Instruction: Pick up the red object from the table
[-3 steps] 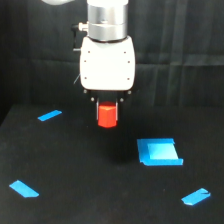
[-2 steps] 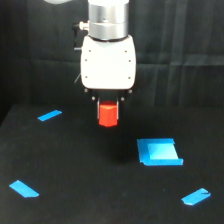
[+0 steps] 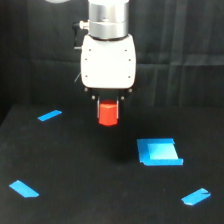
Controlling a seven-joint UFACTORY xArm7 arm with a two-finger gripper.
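Now our pincer [image 3: 108, 111] is clamped on the red object [image 3: 108, 114], clear above the tabletop [image 3: 90, 170]. Only its top seems held, so we judge a jolt could drop it.

Black curtain backdrop [image 3: 190, 50] with vertical folds behind; dim surroundings, no windows visible.

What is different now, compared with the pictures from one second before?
The gripper has moved a little upward, and the red object held under it has gone up with it, so it now hangs higher above the table. Nothing was let go. The flat blue square piece and the blue tape strips stayed where they were.
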